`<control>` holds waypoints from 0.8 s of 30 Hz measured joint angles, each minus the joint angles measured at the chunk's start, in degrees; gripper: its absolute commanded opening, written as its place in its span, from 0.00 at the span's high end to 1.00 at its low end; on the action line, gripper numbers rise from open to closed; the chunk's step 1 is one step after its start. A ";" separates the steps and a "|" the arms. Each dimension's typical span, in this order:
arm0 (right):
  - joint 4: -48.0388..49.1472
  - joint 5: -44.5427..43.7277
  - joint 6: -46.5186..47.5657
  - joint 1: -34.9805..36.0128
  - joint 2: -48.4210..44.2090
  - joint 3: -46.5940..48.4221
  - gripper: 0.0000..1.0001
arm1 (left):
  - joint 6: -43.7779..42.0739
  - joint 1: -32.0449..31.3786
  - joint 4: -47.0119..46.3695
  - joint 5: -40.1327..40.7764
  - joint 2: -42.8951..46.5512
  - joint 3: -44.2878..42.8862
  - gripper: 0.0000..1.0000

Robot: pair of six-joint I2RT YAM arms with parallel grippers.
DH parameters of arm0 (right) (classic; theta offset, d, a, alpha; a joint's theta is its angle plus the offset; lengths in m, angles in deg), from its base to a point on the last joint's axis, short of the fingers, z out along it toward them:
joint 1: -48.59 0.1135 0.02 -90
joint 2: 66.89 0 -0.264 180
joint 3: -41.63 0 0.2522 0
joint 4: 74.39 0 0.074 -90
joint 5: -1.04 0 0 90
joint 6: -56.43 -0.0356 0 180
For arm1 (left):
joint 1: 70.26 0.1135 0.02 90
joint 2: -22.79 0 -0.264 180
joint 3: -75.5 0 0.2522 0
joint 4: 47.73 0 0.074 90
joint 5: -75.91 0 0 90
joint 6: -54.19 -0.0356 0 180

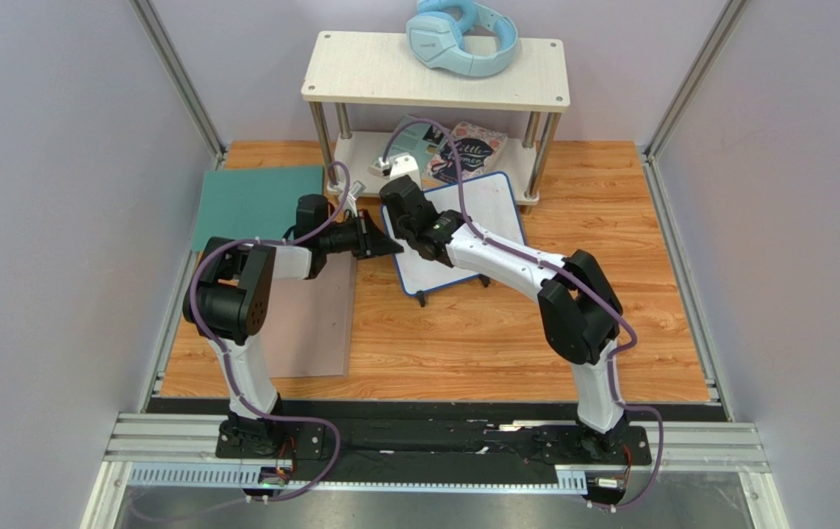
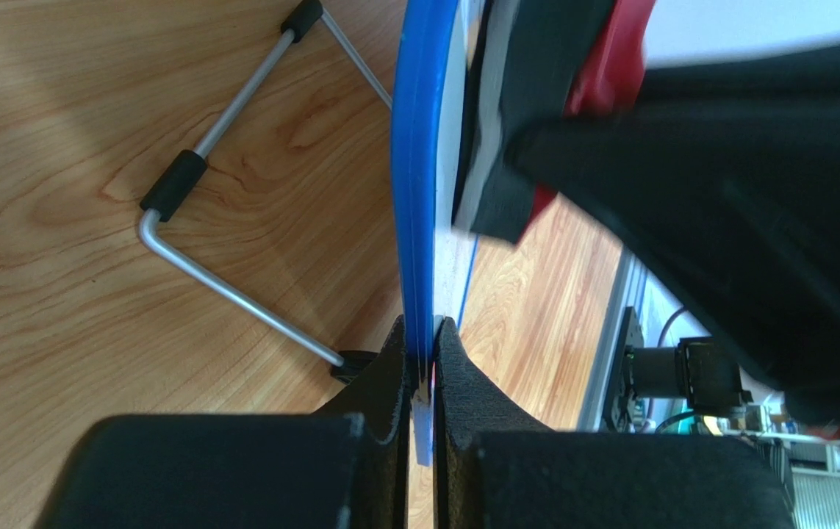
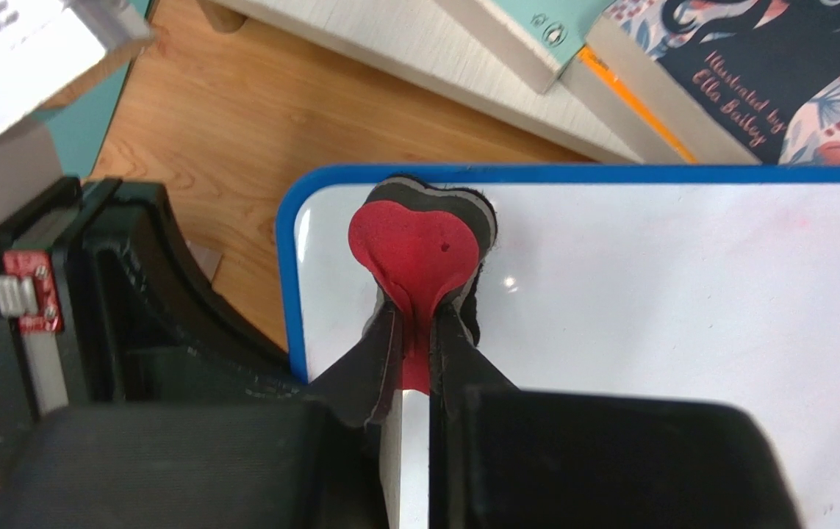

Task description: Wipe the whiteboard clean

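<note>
The whiteboard [image 1: 490,215], white with a blue frame, lies tilted on its wire stand in the middle of the table. My left gripper [image 1: 391,247] is shut on its blue left edge [image 2: 419,220]. My right gripper [image 1: 413,220] is shut on a red heart-shaped eraser [image 3: 419,254] with a black felt base, pressed on the board's surface [image 3: 667,298] near its far left corner. The white surface around the eraser looks clean in the right wrist view. The board's wire stand [image 2: 225,187] with black feet shows under it.
A teal mat [image 1: 258,202] lies at the far left and a grey-brown mat [image 1: 319,320] in front of it. A two-tier white shelf [image 1: 435,72] stands behind the board, with blue headphones [image 1: 463,39] on top and books [image 1: 463,149] below.
</note>
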 measured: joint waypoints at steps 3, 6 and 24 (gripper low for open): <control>0.04 0.09 0.00 0.66 -1.05 -2.34 1.00 | -0.07 -0.02 0.28 0.00 0.00 0.00 1.00; 0.42 0.46 -0.35 0.83 -2.60 -5.79 1.00 | -0.42 -0.07 0.35 0.04 0.00 0.00 1.00; 0.92 8.48 -8.00 -3.15 -8.57 -16.48 1.00 | -0.66 -0.20 0.44 0.46 -0.02 0.00 1.00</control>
